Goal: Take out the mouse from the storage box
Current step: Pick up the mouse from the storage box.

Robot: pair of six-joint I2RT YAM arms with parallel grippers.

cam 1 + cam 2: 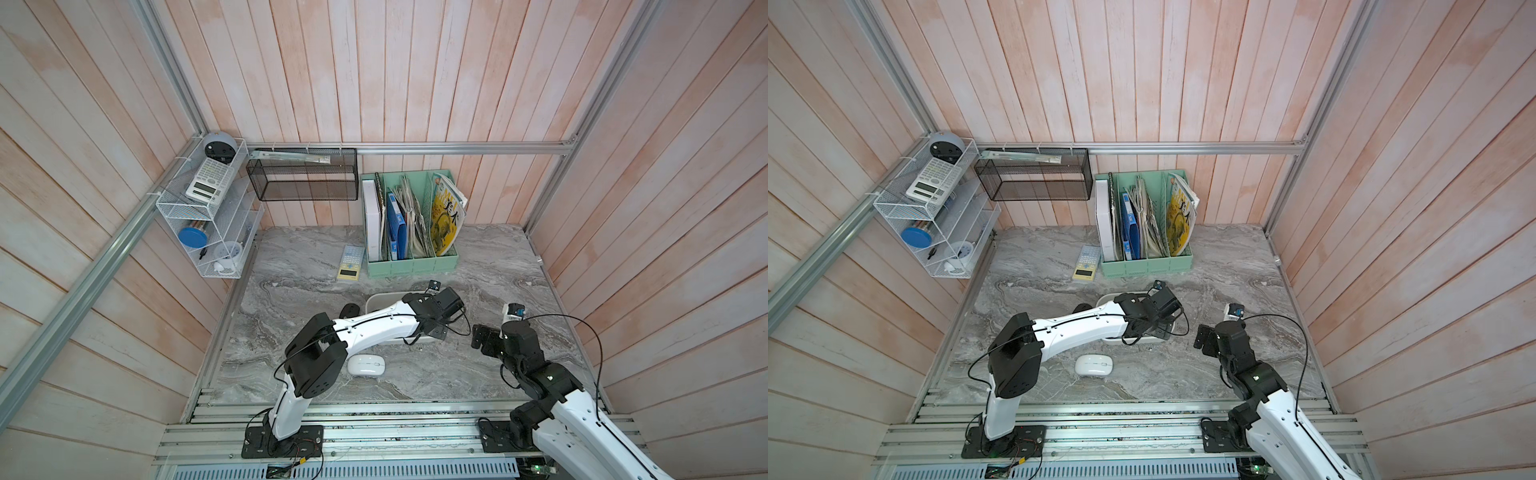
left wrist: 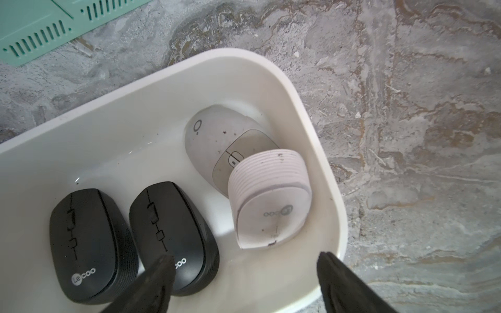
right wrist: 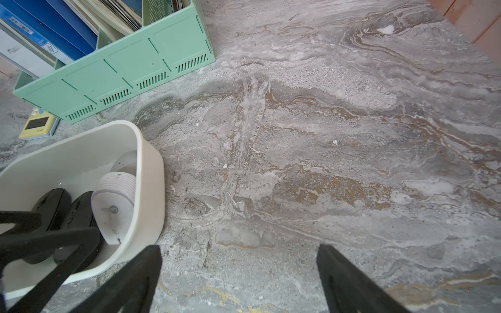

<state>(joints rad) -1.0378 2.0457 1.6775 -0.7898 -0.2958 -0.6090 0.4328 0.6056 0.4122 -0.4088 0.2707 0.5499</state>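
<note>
Hovering with left jaws open and empty over the three-o'clock end of the box, needing centring across the tilted white mouse, avoiding the black mice, with right jaws open too.

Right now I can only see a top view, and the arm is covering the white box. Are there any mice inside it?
Observer: Yes. The left wrist view shows four in the storage box: two black mice and two white.
Operator: Are the white ones lying flat?
Observer: One white mouse lies flat. The ribbed white mouse is tipped up on its side, overlapping it, near the box's end wall.
Operator: Is the left claw holding anything?
Observer: No. The left gripper is open above the box with nothing between its fingers.
</note>
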